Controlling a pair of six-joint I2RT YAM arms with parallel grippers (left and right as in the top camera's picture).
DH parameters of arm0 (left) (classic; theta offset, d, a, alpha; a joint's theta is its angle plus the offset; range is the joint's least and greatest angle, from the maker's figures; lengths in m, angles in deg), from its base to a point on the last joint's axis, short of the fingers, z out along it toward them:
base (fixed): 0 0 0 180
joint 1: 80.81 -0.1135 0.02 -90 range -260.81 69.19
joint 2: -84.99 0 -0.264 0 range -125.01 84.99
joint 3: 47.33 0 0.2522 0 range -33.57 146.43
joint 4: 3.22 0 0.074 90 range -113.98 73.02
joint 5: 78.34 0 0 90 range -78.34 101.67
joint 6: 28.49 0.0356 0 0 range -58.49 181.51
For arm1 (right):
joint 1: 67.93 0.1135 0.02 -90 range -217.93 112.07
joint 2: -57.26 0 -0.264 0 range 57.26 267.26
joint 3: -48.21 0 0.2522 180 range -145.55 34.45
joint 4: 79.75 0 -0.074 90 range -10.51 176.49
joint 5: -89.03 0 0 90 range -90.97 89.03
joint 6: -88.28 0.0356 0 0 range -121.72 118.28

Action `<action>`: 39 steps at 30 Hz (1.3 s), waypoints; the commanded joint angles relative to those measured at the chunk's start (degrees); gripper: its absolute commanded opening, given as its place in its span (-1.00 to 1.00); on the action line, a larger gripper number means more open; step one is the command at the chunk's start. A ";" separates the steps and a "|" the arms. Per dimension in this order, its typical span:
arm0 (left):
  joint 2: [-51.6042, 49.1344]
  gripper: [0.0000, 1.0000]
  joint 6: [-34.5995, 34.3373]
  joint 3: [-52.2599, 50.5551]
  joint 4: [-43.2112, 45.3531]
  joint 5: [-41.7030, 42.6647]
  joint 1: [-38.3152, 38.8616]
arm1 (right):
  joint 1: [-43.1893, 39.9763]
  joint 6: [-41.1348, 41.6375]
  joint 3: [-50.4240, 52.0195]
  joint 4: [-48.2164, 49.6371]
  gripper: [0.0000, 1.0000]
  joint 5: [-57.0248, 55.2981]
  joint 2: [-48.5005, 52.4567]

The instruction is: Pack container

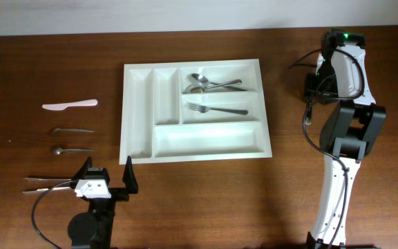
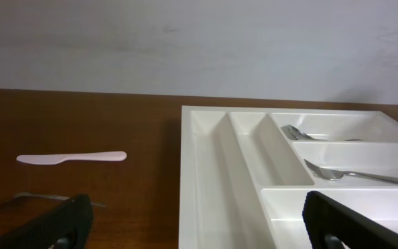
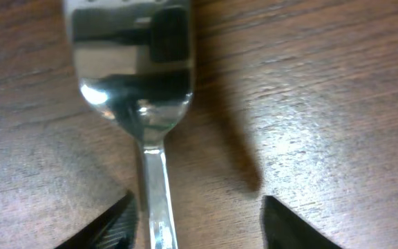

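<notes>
At the far left of the brown worktop (image 1: pixel 33 69) we see a white plastic knife (image 1: pixel 70 105). Below it lie a dark metal utensil (image 1: pixel 72 129) and a spoon (image 1: pixel 71 149), and nearest the edge a pair of metal tongs (image 1: pixel 47 184). Just beside the tongs sits the left pincer (image 1: pixel 108 169), released, its fingers spread wide with nothing between them, near the tray's front left corner. The white tray (image 1: pixel 138 111) lies flat in the middle of the worktop. Spoons (image 1: pixel 209 84) rest in its upper right compartment and a fork (image 1: pixel 216 108) in the one beneath. Right of the tray stands the right arm (image 1: pixel 344 104). In its wrist view the right pincer (image 3: pixel 195 225) hangs low over the wood, released around the handle of a steel utensil (image 3: pixel 140 76). One finger is just beside the handle and the other is apart from it.
</notes>
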 commanded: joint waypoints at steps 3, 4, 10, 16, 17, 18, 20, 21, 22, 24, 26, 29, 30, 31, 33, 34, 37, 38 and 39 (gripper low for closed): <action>0.50 0.98 0.92 -0.37 0.00 -0.04 -0.04 | -0.07 0.55 1.22 0.85 -0.15 -1.36 0.00; 0.50 0.98 0.92 -0.37 -0.02 -0.04 -0.04 | -0.07 0.55 1.22 1.01 -0.21 -1.33 0.00; 0.50 0.98 0.92 -0.37 -0.02 -0.04 -0.04 | -0.04 0.55 1.22 1.29 -0.59 -1.33 0.00; 0.50 0.98 0.92 -0.37 -0.02 -0.04 -0.04 | -0.04 0.59 1.22 1.70 -0.88 -1.33 0.00; 0.50 0.98 0.92 -0.37 -0.02 -0.04 -0.04 | -0.04 0.59 1.22 1.73 -0.92 -1.33 0.00; 0.50 0.98 0.92 -0.37 0.00 -0.04 -0.04 | -0.07 0.59 1.22 1.77 -0.92 -1.33 0.00; 0.50 0.98 0.90 -0.37 -0.02 -0.04 -0.04 | -0.07 0.59 1.22 1.97 -0.92 -1.33 0.00; 0.50 0.98 0.90 -0.37 -0.02 -0.04 -0.04 | -0.04 0.59 1.22 2.05 -0.92 -1.29 0.00; 0.50 0.98 0.92 -0.37 -0.02 -0.04 -0.04 | -0.04 0.59 1.22 2.08 -0.93 -1.14 0.00; 0.50 0.98 0.92 -0.37 -0.02 -0.04 -0.04 | -0.04 0.76 1.20 2.10 -0.92 -1.16 0.00; 0.50 0.98 0.92 -0.37 -0.02 -0.04 -0.04 | -0.04 0.79 1.03 2.05 -0.92 -1.14 0.00; 0.50 0.98 0.92 -0.37 -0.02 -0.04 -0.04 | 0.02 1.20 -0.22 1.29 -0.92 -0.81 -0.02; 0.50 0.98 0.92 -0.37 -0.02 -0.04 -0.04 | 0.11 1.20 -1.01 0.87 -0.92 -0.39 -0.02; 0.50 0.98 0.92 -0.37 -0.02 -0.02 -0.04 | 0.24 1.20 -1.51 0.57 -0.93 -0.26 -0.02; 0.50 0.98 0.90 -0.37 -0.02 -0.04 -0.04 | 0.70 1.18 -3.21 -0.31 -0.92 -0.26 -0.02; 0.50 0.98 0.92 -0.37 -0.02 -0.04 -0.04 | 1.01 1.20 -4.11 -0.72 -0.92 -0.26 -0.02; 0.50 0.98 0.92 -0.37 -0.02 -0.04 -0.04 | 2.21 1.18 -6.78 -1.92 -0.93 0.52 -0.02; 0.50 0.98 0.90 -0.37 -0.02 -0.04 -0.04 | 2.71 1.18 -7.72 -2.36 -0.92 1.11 -0.04; 0.50 0.98 0.92 -0.37 -0.02 -0.04 -0.04 | 3.15 1.20 -8.59 -2.75 -0.92 1.31 -0.04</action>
